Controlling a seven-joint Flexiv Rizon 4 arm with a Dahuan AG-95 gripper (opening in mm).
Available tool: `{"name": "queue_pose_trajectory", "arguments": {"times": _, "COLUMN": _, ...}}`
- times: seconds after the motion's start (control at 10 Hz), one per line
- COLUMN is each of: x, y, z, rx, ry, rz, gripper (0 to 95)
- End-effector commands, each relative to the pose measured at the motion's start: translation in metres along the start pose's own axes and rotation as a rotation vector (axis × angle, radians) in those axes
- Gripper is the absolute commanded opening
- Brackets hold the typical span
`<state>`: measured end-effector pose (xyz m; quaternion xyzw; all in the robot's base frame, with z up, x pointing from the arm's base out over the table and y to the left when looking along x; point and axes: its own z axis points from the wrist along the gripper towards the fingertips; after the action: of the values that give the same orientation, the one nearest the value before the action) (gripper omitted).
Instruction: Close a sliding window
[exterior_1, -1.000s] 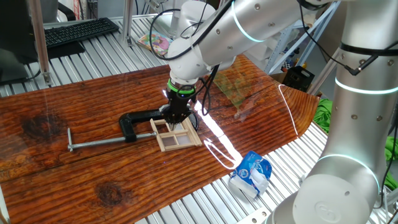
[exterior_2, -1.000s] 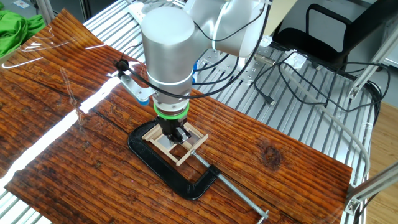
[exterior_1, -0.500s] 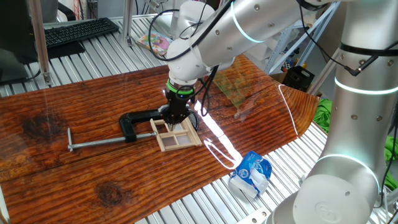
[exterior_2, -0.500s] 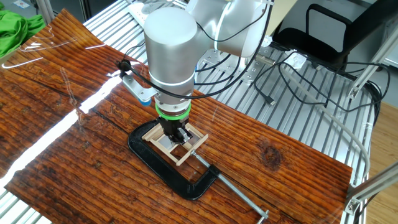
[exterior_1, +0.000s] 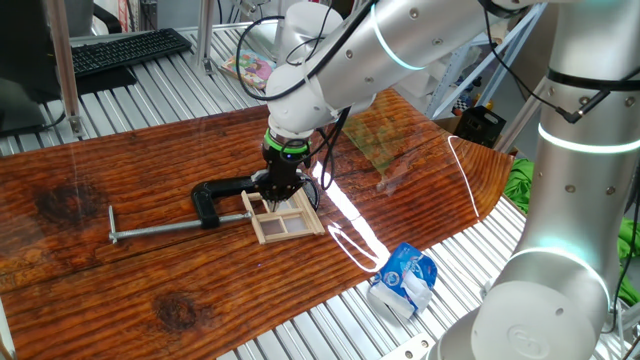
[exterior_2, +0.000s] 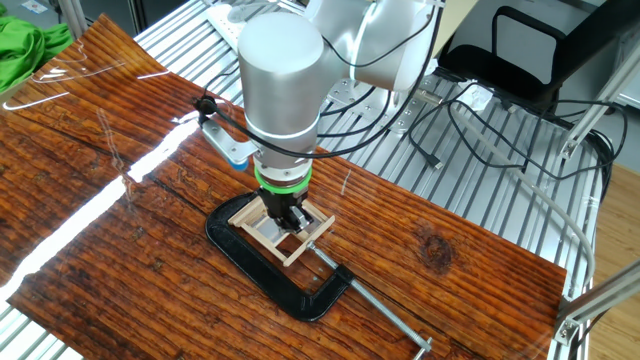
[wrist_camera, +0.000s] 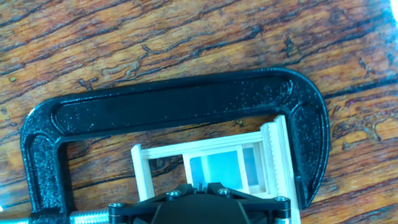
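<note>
The sliding window (exterior_1: 286, 219) is a small light-wood frame lying flat on the wooden table, held in a black C-clamp (exterior_1: 222, 192). It also shows in the other fixed view (exterior_2: 262, 222) and in the hand view (wrist_camera: 208, 163), where the inner sash sits toward the right side of the frame. My gripper (exterior_1: 275, 194) points straight down with its tips inside the frame, touching the sash (wrist_camera: 227, 168). The fingers are pressed together in the other fixed view (exterior_2: 290, 217) and at the bottom edge of the hand view (wrist_camera: 202, 186). The contact point is hidden by the hand.
The clamp's screw rod (exterior_1: 165, 230) sticks out along the table. A crumpled blue-and-white bag (exterior_1: 404, 280) lies off the table's edge. A keyboard (exterior_1: 125, 48) sits at the back. Green cloth (exterior_2: 25, 45) lies beyond the table corner. Cables (exterior_2: 470, 120) run over the metal slats.
My gripper has shifted a little sideways along the window, its tips staying down inside the frame. The clamp and the frame have not moved.
</note>
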<state>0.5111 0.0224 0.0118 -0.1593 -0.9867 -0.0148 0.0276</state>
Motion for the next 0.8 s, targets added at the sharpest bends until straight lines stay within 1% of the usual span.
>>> {"name": "queue_pose_trajectory", "arguments": {"times": 0.1, "x": 0.0021, "y": 0.0032, "z": 0.0081, "rx": -0.003, "ry": -0.002, "rz": 0.005, "gripper": 0.0}}
{"name": "queue_pose_trajectory", "arguments": {"times": 0.5, "x": 0.0007, "y": 0.0074, "z": 0.012, "rx": -0.011, "ry": -0.01, "rz": 0.017, "gripper": 0.0}}
{"name": "queue_pose_trajectory", "arguments": {"times": 0.8, "x": 0.0025, "y": 0.0116, "z": 0.0148, "rx": -0.015, "ry": -0.01, "rz": 0.025, "gripper": 0.0}}
